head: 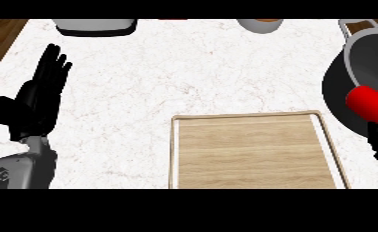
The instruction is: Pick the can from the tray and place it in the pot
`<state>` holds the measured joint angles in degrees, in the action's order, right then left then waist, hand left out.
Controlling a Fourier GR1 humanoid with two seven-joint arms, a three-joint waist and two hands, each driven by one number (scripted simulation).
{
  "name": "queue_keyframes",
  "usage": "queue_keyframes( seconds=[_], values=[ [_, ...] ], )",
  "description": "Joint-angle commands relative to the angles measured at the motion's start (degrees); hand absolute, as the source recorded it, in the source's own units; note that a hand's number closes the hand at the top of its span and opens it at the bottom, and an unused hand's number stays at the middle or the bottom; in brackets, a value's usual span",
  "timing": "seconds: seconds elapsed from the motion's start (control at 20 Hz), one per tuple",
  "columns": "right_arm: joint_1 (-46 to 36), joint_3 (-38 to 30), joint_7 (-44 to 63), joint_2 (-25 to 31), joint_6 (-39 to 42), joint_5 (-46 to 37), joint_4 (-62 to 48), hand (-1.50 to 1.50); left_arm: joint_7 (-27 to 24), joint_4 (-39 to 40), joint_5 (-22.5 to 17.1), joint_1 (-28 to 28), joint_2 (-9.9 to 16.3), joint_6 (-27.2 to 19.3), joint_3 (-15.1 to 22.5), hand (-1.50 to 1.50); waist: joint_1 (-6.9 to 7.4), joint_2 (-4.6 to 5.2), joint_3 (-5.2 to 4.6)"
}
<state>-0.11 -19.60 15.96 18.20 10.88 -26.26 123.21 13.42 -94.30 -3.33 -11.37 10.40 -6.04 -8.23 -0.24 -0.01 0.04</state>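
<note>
Nearest to us lies one wooden tray (255, 151), a pale board with a raised rim, reaching to the view's lower edge and sitting right of centre on the white marbled counter (184, 71). We see nothing on its boards. Beside it at lower left our left forearm (26, 168) comes in, grey, and above it the left hand (40, 93) stands with its black fingers straight and pointing up, holding nothing, well apart from the tray.

At the right edge we count one red can (363, 102), partly cut off by the frame. It shows against the dark pot (359, 58) and its black base (336, 98), just past the tray's far right corner — whether it rests inside the pot or hangs above its rim we cannot tell. Just below the can a small dark shape at the edge is probably our right hand (373, 138); so little of it shows that we cannot tell whether it is open or closed.

Farther off, along the counter's back edge, we count three other things, each cut by the frame: a grey and black appliance (96, 26) at left, a small red object (173, 19) near the middle, and a grey rounded vessel (260, 25) to its right. A strip of brown wood (11, 33) shows at far left. No writing can be read anywhere.
</note>
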Motion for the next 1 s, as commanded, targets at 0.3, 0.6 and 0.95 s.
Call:
queue_keyframes(
  seconds=[0.3, 0.6, 0.95],
  values=[
    [-3.83, -7.80, -15.48, 10.82, -8.64, -11.93, -21.32, 1.50, -0.19, -0.03, 0.34, 0.01, -0.62, 0.24, 0.86, 0.00, 1.16, 0.55, 0.04],
    [-15.82, -2.39, -20.32, 9.77, -19.80, -19.97, -44.40, 1.50, -0.60, -2.35, 1.15, 1.83, -1.71, -0.10, 2.08, 0.00, 1.39, 0.25, 0.01],
    [-24.65, -6.38, -26.48, 13.43, -17.24, -14.33, -67.91, 1.50, -1.75, 2.26, 0.11, -0.79, -0.73, 1.66, 1.03, 0.00, 1.57, 0.53, 0.03]
  ],
)
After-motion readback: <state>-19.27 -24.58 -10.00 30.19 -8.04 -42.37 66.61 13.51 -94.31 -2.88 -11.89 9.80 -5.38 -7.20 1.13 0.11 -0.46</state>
